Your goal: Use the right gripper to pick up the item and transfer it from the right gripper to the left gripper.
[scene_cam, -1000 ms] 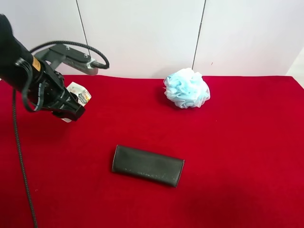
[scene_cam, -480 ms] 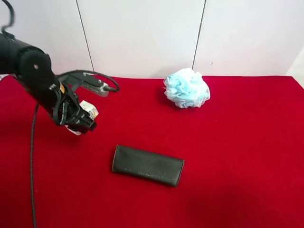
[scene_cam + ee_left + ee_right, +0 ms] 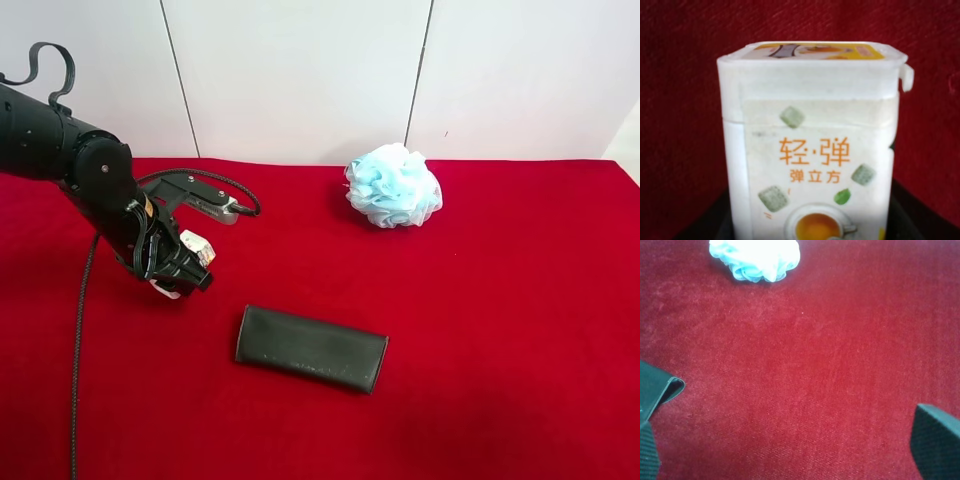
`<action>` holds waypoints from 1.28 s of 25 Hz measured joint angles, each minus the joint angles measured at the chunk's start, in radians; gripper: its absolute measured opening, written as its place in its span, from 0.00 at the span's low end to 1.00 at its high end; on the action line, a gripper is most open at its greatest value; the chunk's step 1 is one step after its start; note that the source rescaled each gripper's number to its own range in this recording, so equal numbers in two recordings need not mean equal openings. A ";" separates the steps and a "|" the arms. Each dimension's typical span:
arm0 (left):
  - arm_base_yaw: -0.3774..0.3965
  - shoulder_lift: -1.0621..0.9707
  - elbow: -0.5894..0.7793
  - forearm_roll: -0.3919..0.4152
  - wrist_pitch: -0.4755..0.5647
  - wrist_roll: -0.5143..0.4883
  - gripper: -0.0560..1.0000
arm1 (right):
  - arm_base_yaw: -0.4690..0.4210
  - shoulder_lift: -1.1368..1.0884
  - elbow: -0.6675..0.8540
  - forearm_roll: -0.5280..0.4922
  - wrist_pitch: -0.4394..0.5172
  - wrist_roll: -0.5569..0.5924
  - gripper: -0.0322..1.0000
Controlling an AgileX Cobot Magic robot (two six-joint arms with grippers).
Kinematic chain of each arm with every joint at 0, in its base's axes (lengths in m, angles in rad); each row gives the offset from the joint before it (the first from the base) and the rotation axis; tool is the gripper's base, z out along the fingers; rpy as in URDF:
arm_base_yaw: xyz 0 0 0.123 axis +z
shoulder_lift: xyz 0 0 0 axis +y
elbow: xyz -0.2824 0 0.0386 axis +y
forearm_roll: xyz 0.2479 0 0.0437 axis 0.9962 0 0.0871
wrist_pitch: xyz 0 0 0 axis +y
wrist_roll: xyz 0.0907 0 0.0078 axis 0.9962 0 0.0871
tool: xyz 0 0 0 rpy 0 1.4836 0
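Observation:
A small white box with orange print (image 3: 196, 246) is held in my left gripper (image 3: 184, 264), which is the arm at the exterior high view's left, low over the red cloth. The box fills the left wrist view (image 3: 810, 145), with dark fingers (image 3: 912, 210) showing at its sides. My right gripper (image 3: 792, 450) is open and empty over bare red cloth; only its two black fingertips (image 3: 937, 440) show, and it is out of the exterior high view.
A black flat pouch (image 3: 310, 348) lies on the red cloth (image 3: 500, 330) at the middle front; its end shows in the right wrist view (image 3: 657, 387). A light blue bath puff (image 3: 393, 186) sits at the back, also in the right wrist view (image 3: 756, 257). A white wall stands behind.
The arm holding the white box has swung rightward and lower, toward the cloth and nearer the black pouch. The pouch and puff have not moved.

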 joint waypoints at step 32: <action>0.000 -0.232 0.000 0.000 0.201 -0.022 1.00 | 0.000 0.000 0.000 0.000 0.000 0.000 1.00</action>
